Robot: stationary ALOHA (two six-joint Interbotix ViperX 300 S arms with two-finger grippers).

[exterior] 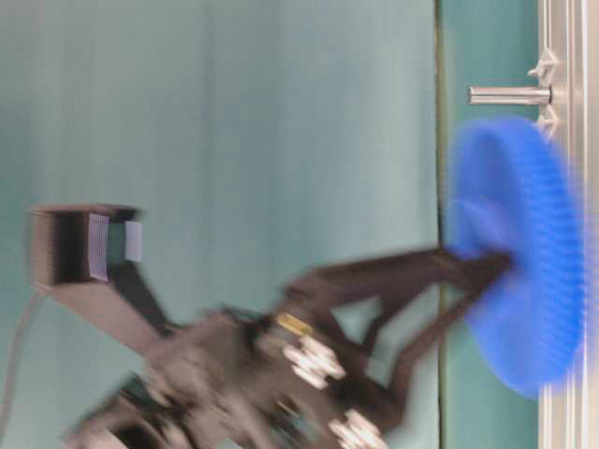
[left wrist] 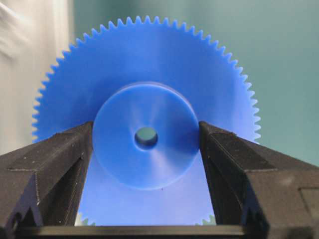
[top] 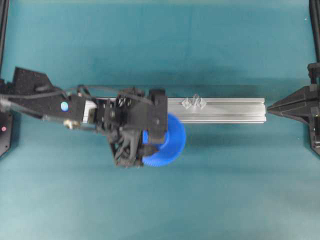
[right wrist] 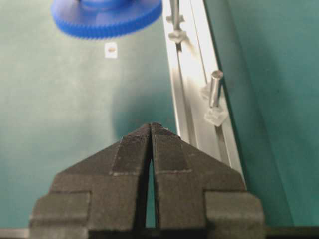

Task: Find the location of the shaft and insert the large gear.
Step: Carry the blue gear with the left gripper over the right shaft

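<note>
Two fingers on the hub is how I've got the large gear right now: the left gripper is clamped on the raised round hub, one pad on each side, with the little centre hole sitting right between them in the wrist view. Feels like the right place to hold it, since the toothed rim is thin and I'd guess the teeth could chip or slip in the pads. It's hard plastic, stiff and probably light, but smooth, so I'd expect it to twist in the grip if it catches on anything. From overhead the gear hangs over the near edge of the aluminium rail, partly under the wrist. The shaft is further along the rail toward the right arm, apart from the gear, so the hole isn't lined up with it yet. The right gripper is parked off the rail's end, jaws pressed together, holding nothing.
</note>
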